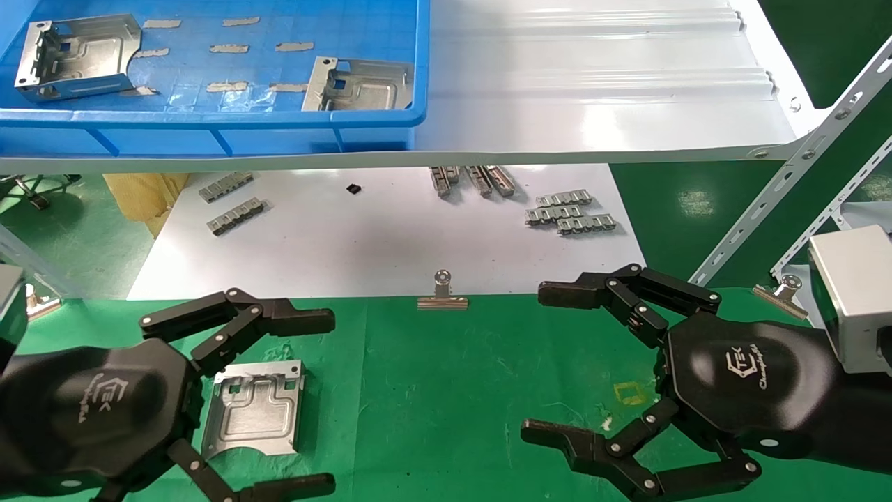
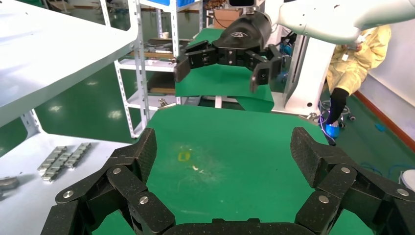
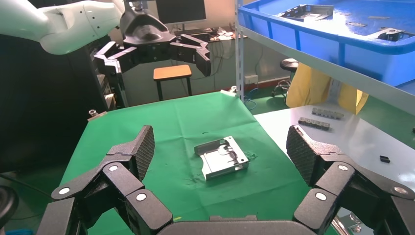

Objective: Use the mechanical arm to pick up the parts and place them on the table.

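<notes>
One shiny silver stamped metal plate point(image 1: 256, 406) is seen lying flat on the green cloth bench point(image 1: 453, 390), just beside the left black two-fingered tool point(image 1: 279, 401). Two more plates point(image 1: 77, 56) point(image 1: 362, 85) are left in the blue plastic bin point(image 1: 209, 125) on the white shelf, so three are counted in all. The left tool is spread wide and nothing is held in it. The right tool point(image 1: 550, 362) is spread wide too, over bare cloth, and nothing is held. The plates are judged to be stiff, light and slippery, with thin edges. A plate is best taken by its two long sides or by the bent-up tabs.
</notes>
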Action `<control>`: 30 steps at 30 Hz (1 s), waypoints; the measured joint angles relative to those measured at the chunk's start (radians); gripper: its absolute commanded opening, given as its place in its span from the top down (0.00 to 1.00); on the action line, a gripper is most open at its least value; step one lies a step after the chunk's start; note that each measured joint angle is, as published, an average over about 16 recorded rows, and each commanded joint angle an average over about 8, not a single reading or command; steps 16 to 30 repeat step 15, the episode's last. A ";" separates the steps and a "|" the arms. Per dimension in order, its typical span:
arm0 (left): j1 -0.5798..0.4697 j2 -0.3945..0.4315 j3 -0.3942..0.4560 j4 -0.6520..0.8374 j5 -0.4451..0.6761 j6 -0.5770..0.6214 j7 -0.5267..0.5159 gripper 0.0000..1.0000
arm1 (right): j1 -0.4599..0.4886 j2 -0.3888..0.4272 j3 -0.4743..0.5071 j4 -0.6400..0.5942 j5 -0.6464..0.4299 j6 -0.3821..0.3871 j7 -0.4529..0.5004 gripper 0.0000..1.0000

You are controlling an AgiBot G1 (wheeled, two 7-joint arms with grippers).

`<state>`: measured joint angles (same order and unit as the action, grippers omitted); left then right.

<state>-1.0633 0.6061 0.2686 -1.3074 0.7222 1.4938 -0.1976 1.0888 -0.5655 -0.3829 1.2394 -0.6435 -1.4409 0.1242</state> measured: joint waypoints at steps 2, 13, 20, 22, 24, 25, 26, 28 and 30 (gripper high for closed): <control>0.003 -0.001 -0.003 -0.006 -0.002 -0.001 -0.003 0.00 | 0.000 0.000 0.000 0.000 0.000 0.000 0.000 0.00; -0.001 0.000 0.001 0.004 0.001 -0.001 0.002 0.00 | 0.000 0.000 0.000 0.000 0.000 0.000 0.000 0.00; -0.002 0.001 0.002 0.006 0.002 0.000 0.003 0.00 | 0.000 0.000 0.000 0.000 0.000 0.000 0.000 0.00; -0.002 0.001 0.002 0.006 0.002 0.000 0.003 0.00 | 0.000 0.000 0.000 0.000 0.000 0.000 0.000 0.00; -0.002 0.001 0.002 0.006 0.002 0.000 0.003 0.00 | 0.000 0.000 0.000 0.000 0.000 0.000 0.000 0.00; -0.002 0.001 0.002 0.006 0.002 0.000 0.003 0.00 | 0.000 0.000 0.000 0.000 0.000 0.000 0.000 0.00; -0.002 0.001 0.002 0.006 0.002 0.000 0.003 0.00 | 0.000 0.000 0.000 0.000 0.000 0.000 0.000 0.00; -0.002 0.001 0.002 0.006 0.002 0.000 0.003 0.00 | 0.000 0.000 0.000 0.000 0.000 0.000 0.000 0.00; -0.002 0.001 0.002 0.006 0.002 0.000 0.003 0.00 | 0.000 0.000 0.000 0.000 0.000 0.000 0.000 0.00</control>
